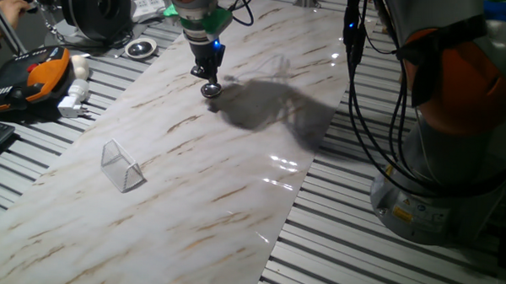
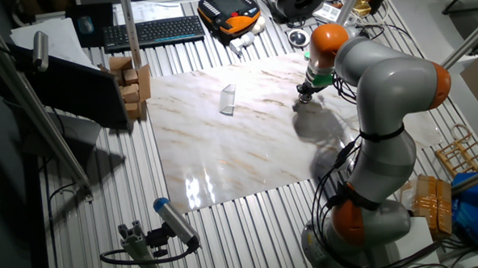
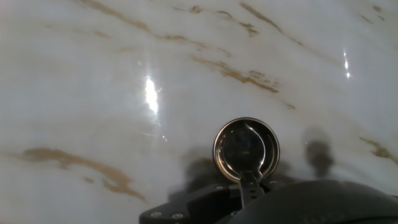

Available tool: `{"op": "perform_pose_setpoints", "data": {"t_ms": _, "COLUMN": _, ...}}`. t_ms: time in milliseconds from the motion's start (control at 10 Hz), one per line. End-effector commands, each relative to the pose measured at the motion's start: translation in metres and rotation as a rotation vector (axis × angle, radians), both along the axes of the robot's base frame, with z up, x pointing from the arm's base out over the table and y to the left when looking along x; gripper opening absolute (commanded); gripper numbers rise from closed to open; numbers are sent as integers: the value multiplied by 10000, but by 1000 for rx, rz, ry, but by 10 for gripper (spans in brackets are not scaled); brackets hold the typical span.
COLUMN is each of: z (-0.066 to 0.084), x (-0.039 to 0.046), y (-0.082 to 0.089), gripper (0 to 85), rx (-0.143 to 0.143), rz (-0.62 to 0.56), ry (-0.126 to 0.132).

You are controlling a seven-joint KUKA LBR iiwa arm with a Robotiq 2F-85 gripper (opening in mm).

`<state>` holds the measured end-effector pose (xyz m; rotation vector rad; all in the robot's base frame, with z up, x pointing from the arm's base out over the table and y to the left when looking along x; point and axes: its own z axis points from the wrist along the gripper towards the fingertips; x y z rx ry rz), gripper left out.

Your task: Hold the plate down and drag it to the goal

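Observation:
The plate is a tiny shiny metal disc with a dark centre, held just above the marble board near its far end. My gripper stands upright right over it, fingers together. In the hand view the narrow tip touches the near rim of the plate. The goal, a wedge-shaped mesh frame, stands toward the board's left side, well apart from the plate. From the other fixed view the goal lies left of the gripper.
A larger silver dish, an orange handset and a white plug lie on the slatted table beyond the board. Black cables hang at the right by the arm's base. Cardboard boxes stand off the board's far side.

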<state>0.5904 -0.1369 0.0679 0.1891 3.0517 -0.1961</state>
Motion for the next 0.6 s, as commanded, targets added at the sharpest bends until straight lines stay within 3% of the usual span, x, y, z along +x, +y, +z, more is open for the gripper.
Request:
{"op": "perform_pose_setpoints", "data": {"t_ms": 0, "z": -12, "x": 13, "y": -8, "gripper": 0, "rx": 7, "rz": 3, "ry": -1}}
{"op": "perform_pose_setpoints", "data": {"t_ms": 500, "z": -4, "x": 14, "y": -15, "gripper": 0, "rx": 9, "rz": 3, "ry": 2}}
